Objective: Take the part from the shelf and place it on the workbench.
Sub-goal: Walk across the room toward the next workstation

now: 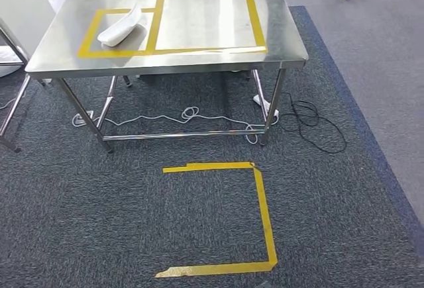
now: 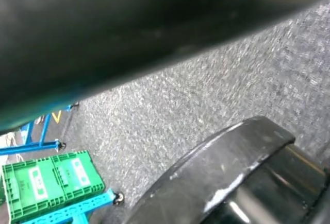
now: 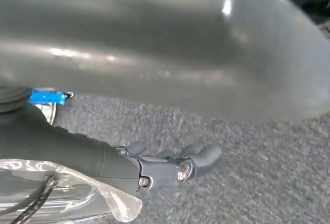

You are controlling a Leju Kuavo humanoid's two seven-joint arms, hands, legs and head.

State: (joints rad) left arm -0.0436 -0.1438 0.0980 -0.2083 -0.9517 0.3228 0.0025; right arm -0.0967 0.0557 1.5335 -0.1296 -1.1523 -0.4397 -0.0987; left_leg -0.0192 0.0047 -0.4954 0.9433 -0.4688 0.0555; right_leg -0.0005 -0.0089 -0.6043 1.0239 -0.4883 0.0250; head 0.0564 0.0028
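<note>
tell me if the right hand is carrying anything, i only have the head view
Observer: No. In the right wrist view the right hand hangs over grey carpet, with its dark fingers stretched out and nothing in them.
Operator: ok and what does the left wrist view look at
Observer: It looks down at a green plastic crate resting on a blue wheeled frame, off to the side on the floor.
</note>
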